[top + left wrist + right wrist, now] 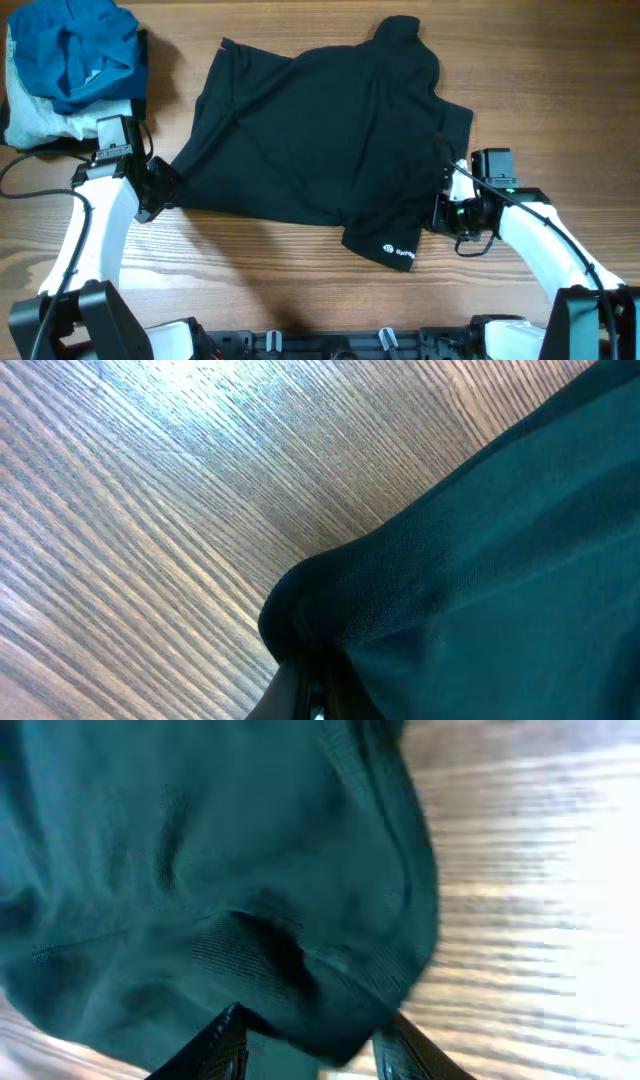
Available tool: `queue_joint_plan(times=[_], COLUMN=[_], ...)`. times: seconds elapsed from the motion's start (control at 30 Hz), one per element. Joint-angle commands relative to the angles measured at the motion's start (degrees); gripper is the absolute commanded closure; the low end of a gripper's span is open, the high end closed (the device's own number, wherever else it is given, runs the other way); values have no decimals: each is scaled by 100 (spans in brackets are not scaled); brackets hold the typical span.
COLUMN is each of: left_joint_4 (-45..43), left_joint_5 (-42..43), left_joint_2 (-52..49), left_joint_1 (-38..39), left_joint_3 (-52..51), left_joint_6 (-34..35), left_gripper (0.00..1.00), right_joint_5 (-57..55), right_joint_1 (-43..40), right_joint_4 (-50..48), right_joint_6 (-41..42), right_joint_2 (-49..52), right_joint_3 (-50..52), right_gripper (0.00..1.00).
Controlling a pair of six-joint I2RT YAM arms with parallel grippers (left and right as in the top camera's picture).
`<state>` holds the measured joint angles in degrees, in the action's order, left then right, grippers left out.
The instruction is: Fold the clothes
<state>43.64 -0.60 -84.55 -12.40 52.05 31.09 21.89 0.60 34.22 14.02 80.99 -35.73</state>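
The clothes (320,140), a black shirt-like garment with a small white logo (398,253), lie spread across the middle of the wooden table (560,80). My left gripper (160,186) is at its left corner. In the left wrist view this gripper (315,695) is shut on a bunched fold of the clothes (480,560). My right gripper (446,205) is at the garment's right edge. In the right wrist view its fingers (222,1045) stand apart around a hanging fold of the clothes (250,870), so that gripper (313,1018) is open.
A bright blue garment (85,45) lies on a pale blue-white one (30,118) at the back left corner. A black cable (30,187) runs along the left side. The arms' bases stand at the front edge.
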Motion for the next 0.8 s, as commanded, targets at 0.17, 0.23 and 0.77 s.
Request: queue_joint_plan(times=[0.17,0.23,0.77], left_joint_4=[-31,-33,619], left_joint_5=[-101,-103,-319], left_joint_2=[76,76,1814], left_joint_1=[-48,-48,-52], left_joint_3=[-31,-31,133], left_joint_6=[-90,-90,-273], left_gripper=[96,96,96], right_joint_5=[-323,-352,-295], right_joint_1=[85,85,76], right_joint_4=[-1064,-1106,1963], right_joint_6=[756,911,1123], right_joint_2=[-22,-22,-1281], right_joint_3=[350,350,-828], right_gripper=[71,88,96])
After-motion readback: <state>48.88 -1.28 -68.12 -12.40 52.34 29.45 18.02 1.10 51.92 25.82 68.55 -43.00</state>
